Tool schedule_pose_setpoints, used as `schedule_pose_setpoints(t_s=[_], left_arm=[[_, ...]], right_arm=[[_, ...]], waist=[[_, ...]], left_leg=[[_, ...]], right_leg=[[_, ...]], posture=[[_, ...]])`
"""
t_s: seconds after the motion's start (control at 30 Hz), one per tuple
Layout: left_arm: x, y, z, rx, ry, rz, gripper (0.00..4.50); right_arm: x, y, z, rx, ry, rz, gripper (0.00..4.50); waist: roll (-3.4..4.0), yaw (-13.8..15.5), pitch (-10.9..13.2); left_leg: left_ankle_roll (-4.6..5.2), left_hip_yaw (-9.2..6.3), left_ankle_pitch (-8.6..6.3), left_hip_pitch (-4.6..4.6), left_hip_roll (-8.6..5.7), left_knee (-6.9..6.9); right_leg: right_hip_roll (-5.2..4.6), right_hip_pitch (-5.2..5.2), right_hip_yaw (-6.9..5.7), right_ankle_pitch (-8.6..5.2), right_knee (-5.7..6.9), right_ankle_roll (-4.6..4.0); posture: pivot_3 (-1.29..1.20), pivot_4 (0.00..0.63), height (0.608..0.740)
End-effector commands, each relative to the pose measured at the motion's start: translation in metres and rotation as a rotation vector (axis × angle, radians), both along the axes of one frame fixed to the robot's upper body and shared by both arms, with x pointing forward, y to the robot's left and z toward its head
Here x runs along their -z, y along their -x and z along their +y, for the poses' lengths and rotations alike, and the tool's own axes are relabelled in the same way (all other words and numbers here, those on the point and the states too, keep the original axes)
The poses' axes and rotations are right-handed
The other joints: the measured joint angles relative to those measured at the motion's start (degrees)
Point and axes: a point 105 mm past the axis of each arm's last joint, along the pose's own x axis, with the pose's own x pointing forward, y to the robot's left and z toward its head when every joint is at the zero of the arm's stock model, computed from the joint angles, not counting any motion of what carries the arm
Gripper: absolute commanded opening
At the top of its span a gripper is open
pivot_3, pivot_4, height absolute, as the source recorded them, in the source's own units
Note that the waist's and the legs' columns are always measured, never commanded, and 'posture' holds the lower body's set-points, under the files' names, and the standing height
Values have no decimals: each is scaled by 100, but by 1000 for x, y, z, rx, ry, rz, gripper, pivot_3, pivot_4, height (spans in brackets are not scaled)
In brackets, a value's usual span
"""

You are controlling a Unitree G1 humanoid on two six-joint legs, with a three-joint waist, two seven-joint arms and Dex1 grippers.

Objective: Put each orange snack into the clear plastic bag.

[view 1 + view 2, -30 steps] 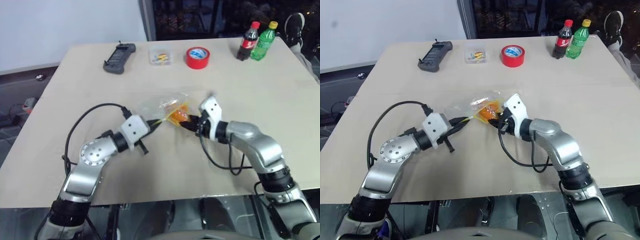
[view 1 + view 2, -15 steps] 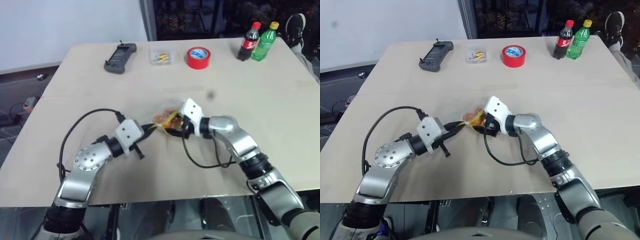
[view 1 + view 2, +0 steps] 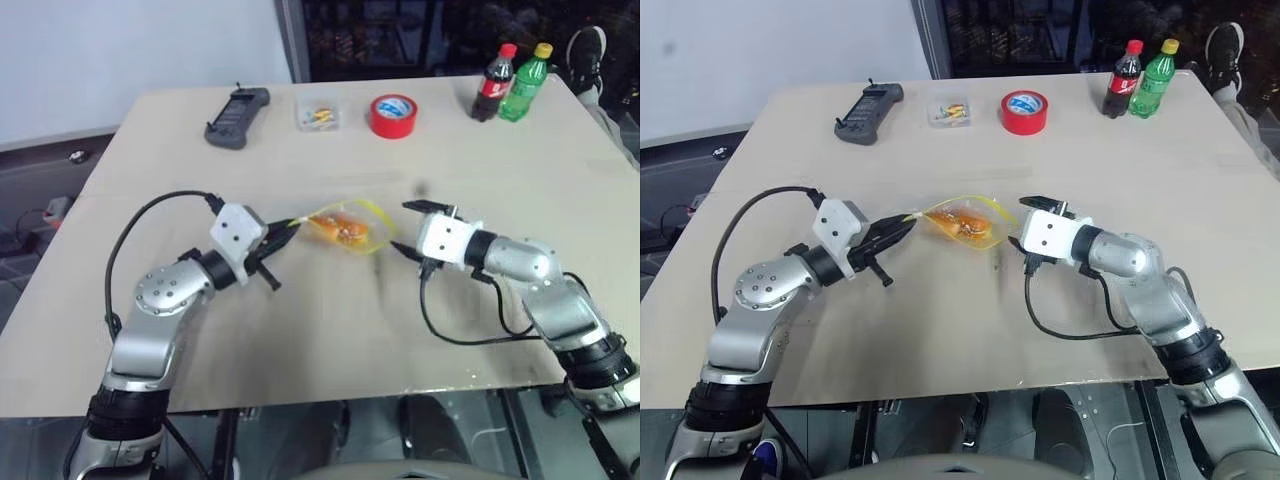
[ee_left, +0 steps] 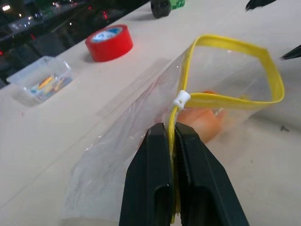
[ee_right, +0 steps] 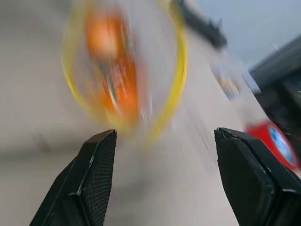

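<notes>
1. A pale beige counter stands before a white wall and a dark shelving area at the back.
2. One clear plastic bag hangs near the counter's middle, its yellow seal strip spread into an open loop.
3. Orange snacks sit inside the bag. They read as one orange-brown mass, so I cannot count them apart through the crinkled plastic.
4. The left gripper has its jaws pinched on the bag's yellow strip, just below the small white slider.
5. The right gripper sits just beside the bag's open mouth, apart from it, with its jaws spread wide and nothing between them.
6. Along the far edge, counted:
   - one black handheld device
   - one small clear box of colourful bits
   - one red tape roll
   - two bottles: a dark one with a red cap and a green one with a yellow cap, standing just beside each other.
7. In the right wrist view the bag and its contents are smeared by blur.
8. A shoe shows behind the bottles.
</notes>
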Motion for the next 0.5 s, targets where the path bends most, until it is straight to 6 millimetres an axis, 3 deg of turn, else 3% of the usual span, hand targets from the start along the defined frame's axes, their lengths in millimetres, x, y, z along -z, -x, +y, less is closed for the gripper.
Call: schedule_pose_setpoints(t_s=[0.03, 0.13, 0.17, 0.23, 0.4, 0.5], left_arm=[[-15, 0, -1, 25, -3, -60, 0], [-14, -1, -1, 29, -15, -66, 0], [-14, 0, -2, 32, -22, -69, 0], [-13, 0, -2, 31, -21, -69, 0], [-10, -2, 3, 21, -36, -76, 0], [-9, -4, 4, 21, -42, -81, 0]], right_arm=[[0, -7, 10, -46, 67, -57, 3393], [-4, -16, 18, -55, 53, -56, 3393], [-6, -17, 21, -60, 44, -61, 3162], [-14, -20, 25, -61, 16, -75, 2690], [-26, -10, 32, -113, -20, -65, 273], [-30, -5, 35, -136, -35, -49, 130]], waist=[[0, -8, 1], [0, -23, 1], [0, -22, 1], [-1, -10, 1], [-1, 6, 1], [0, 4, 1]], left_leg=[[0, 1, 0, 0, 0, 0], [0, 2, 0, 0, 2, 0], [0, 3, 0, 0, 3, 0], [0, 4, 0, -1, 3, 0], [0, 2, 0, -3, 2, -1], [0, 2, 0, -3, 2, -1]], right_leg=[[0, -1, 2, 0, 0, 0], [-2, -2, 6, 0, 0, -1], [-1, -5, 9, 0, 0, -1], [-1, -6, 10, 0, 0, -1], [3, -5, 9, 1, -2, -1], [3, -5, 8, 1, -3, -1]], posture=[[0, 150, 740], [0, 150, 740], [0, 150, 740], [0, 150, 740], [0, 150, 740], [0, 150, 740]])
